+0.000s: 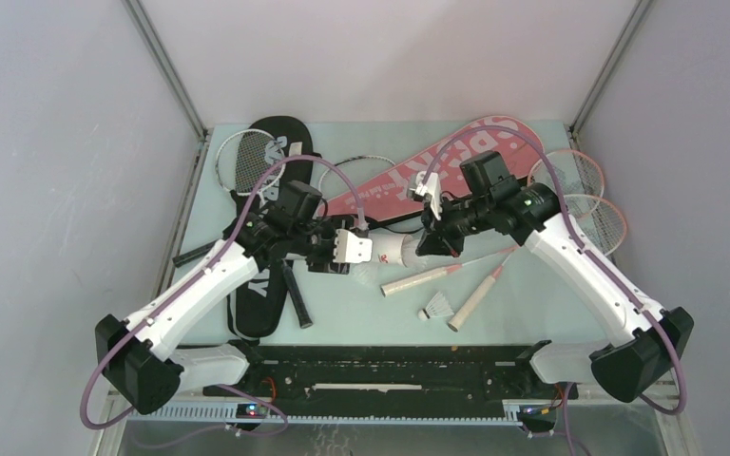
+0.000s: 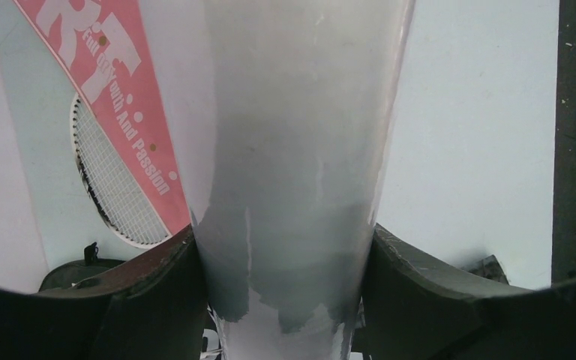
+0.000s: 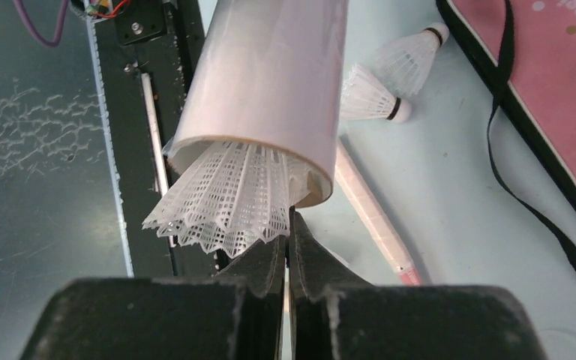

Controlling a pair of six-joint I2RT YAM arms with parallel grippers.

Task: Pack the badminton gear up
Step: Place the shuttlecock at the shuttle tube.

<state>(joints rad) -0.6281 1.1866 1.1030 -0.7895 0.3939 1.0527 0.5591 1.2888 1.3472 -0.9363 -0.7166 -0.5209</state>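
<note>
Two failure modes. The left claw (image 1: 347, 249) is clamped round the long white tube (image 3: 266, 82), which looks lifted off the counter (image 3: 450, 187) mid-table, mouth toward the right arm. The right claw (image 3: 291, 240) is clenched, nothing visibly held, with its tips at the skirt of the shuttlecock (image 3: 225, 202). That shuttlecock sits partly in the tube mouth, skirt flared out past the rim.

1) Off-axis push: the skirt probably folds or crushes on the rim instead of sliding in.
2) Push harder than the left grip holds: the tube slips back or pivots.

Room:
- Under the mouth: a racket handle (image 3: 375, 217) and two loose shuttlecocks (image 3: 375, 97), near.
- Far side: pink cover (image 3: 555, 90) and its black strap (image 3: 506, 150).
- Near side: black base rail (image 1: 390, 366).

Dipping low would sweep the loose gear. Straight along the tube axis looks clearest.
</note>
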